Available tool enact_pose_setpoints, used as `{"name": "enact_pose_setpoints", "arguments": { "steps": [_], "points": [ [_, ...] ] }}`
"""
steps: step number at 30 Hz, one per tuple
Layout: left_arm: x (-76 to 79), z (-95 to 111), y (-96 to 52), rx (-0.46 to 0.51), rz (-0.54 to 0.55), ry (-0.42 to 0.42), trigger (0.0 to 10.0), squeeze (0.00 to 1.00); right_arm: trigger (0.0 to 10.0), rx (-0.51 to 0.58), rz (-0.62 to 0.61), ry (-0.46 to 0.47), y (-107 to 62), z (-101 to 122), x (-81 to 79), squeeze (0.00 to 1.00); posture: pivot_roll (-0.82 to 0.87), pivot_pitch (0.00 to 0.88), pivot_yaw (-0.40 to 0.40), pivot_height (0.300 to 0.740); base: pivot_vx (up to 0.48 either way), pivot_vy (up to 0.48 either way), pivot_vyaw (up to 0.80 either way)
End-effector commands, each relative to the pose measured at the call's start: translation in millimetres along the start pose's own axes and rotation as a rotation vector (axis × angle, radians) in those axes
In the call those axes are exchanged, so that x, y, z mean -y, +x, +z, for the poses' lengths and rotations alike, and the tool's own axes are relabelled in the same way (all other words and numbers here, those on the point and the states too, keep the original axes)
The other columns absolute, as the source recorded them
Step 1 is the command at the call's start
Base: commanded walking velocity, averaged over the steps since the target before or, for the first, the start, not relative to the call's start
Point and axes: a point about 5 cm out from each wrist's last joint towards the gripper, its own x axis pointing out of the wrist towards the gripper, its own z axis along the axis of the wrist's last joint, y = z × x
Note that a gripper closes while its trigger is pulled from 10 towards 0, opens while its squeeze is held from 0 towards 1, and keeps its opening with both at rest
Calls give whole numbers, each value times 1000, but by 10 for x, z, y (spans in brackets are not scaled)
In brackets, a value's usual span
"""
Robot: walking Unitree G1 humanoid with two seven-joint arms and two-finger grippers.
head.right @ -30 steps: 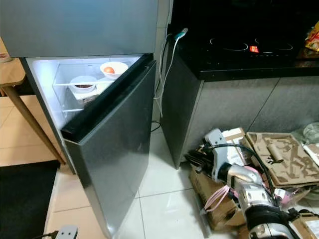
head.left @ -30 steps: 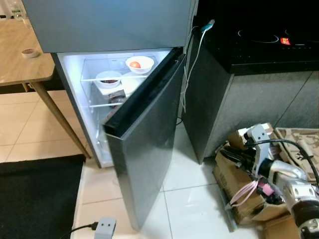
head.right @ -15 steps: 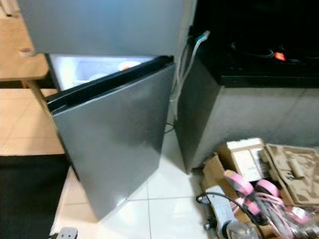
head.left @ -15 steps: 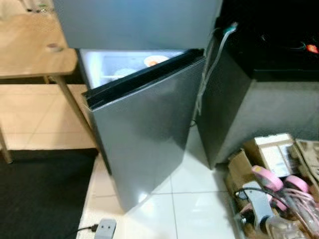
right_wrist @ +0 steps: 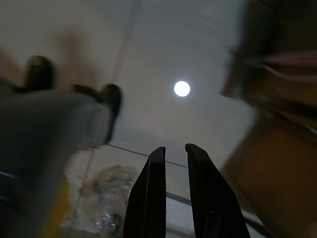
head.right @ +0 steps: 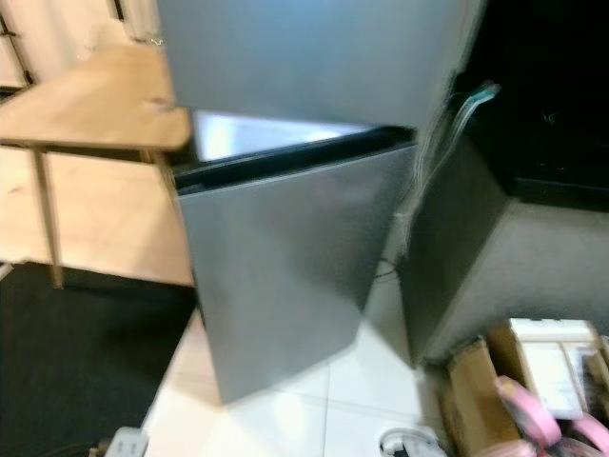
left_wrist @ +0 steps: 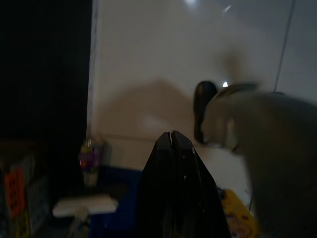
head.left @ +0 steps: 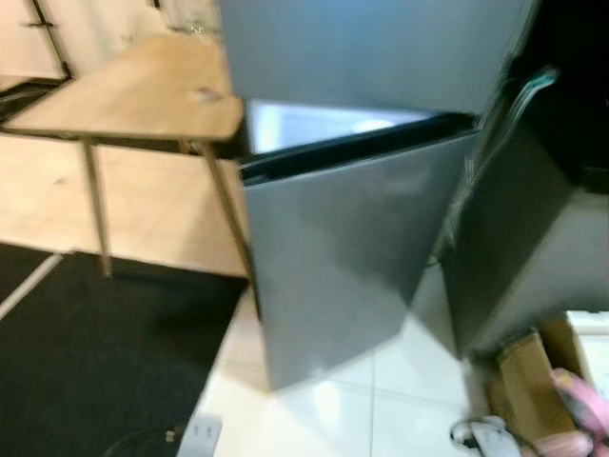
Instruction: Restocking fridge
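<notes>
The grey fridge stands ahead, blurred, with its upper door (head.left: 371, 48) shut. Its lower door (head.left: 352, 248) is still partly open, leaving a wide lit wedge above the top edge. The shelves and what is on them are hidden behind the door. My left gripper (left_wrist: 171, 135) hangs over the pale floor tiles with its fingers pressed together, holding nothing. My right gripper (right_wrist: 174, 148) also points at the floor, with a narrow gap between its fingers and nothing in it. A pale part of my right arm (head.left: 481, 438) shows at the bottom edge.
A wooden table (head.left: 143, 95) stands left of the fridge, with a black mat (head.left: 95, 362) on the floor below it. A dark counter (head.left: 542, 248) is on the right. Cardboard boxes (head.right: 476, 400) with pink tape rolls (head.right: 528, 419) sit beside it. A grey part of my left arm shows at the bottom edge.
The lower fridge door has swung from wide open to partly open, hiding the bowls. The view has turned left, and my right arm has dropped from beside the boxes.
</notes>
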Motion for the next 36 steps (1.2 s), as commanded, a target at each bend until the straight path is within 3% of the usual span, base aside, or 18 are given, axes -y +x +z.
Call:
{"name": "enact_pose_setpoints", "arguments": {
  "steps": [1,15,24,30,36],
  "points": [
    [11,32,6,14,6,24,10000,0,10000,-36,-14,2,-10,-104,20,0,-12,0,-47,740,0,0,638],
    [14,64,10,33,28,36,10000,0,10000,-59,3,-82,0,-154,-50,0,5,0,-45,740,0,0,638],
    [14,35,6,21,17,61,10000,0,10000,-102,-28,-98,-24,-320,-20,0,16,0,-41,740,0,0,633],
    [-8,20,0,17,19,64,10000,0,10000,-158,-84,-138,-55,-467,37,0,13,0,-31,740,0,0,0],
    [-22,15,-4,15,18,58,10000,0,10000,-179,-102,-105,-82,-570,72,0,7,0,-26,740,0,0,0]
  ]
}}
